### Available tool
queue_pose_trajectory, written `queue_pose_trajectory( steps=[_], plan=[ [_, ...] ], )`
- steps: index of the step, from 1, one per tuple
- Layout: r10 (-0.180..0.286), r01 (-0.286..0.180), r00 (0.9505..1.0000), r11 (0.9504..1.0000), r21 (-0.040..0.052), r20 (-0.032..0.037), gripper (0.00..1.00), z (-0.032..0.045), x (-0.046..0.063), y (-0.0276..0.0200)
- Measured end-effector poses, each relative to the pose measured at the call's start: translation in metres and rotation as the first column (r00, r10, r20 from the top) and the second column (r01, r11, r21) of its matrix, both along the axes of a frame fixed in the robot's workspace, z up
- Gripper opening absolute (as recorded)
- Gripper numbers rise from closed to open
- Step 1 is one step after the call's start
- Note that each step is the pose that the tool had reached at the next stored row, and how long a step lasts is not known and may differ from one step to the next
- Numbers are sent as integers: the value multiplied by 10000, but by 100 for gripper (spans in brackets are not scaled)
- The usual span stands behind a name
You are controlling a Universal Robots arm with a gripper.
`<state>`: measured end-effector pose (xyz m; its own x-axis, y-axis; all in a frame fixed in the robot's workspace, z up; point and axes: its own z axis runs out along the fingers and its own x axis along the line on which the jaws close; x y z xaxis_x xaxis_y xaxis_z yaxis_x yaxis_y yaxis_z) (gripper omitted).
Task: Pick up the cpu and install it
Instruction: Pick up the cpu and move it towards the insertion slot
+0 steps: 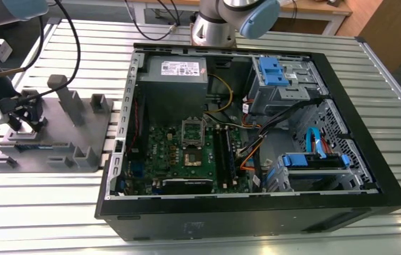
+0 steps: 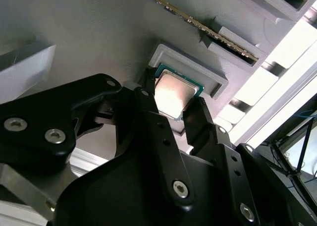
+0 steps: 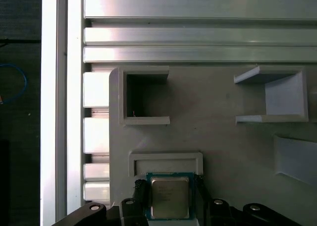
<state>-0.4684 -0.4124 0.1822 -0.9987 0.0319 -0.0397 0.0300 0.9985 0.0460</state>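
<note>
Arm [image 1: 213, 29]: silver-grey tubular sections with pale blue joint caps [image 1: 261, 16]. A black cable [image 1: 77, 48] is routed to the wrist. Claw [image 2: 173, 99]: matte black angular linkage plates with rounded edges, fastened by silver socket-head screws [image 2: 181, 188] in recessed seats.

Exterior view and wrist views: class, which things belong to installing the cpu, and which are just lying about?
Belong: cpu, gripper, grey fixture holding the cpu, motherboard socket.
Lying about: memory stick, power supply, blue drive cage.
</note>
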Motion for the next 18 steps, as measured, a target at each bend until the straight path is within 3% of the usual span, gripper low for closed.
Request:
queue_pose_trajectory(
  steps=[10,12,18],
  plan=[
    [0,0,10000,10000,3,2,47,37,0,0],
    [0,0,10000,9983,578,0,47,40,-27,1],
    [0,1,10000,9983,580,-6,47,116,-27,1]
  ],
)
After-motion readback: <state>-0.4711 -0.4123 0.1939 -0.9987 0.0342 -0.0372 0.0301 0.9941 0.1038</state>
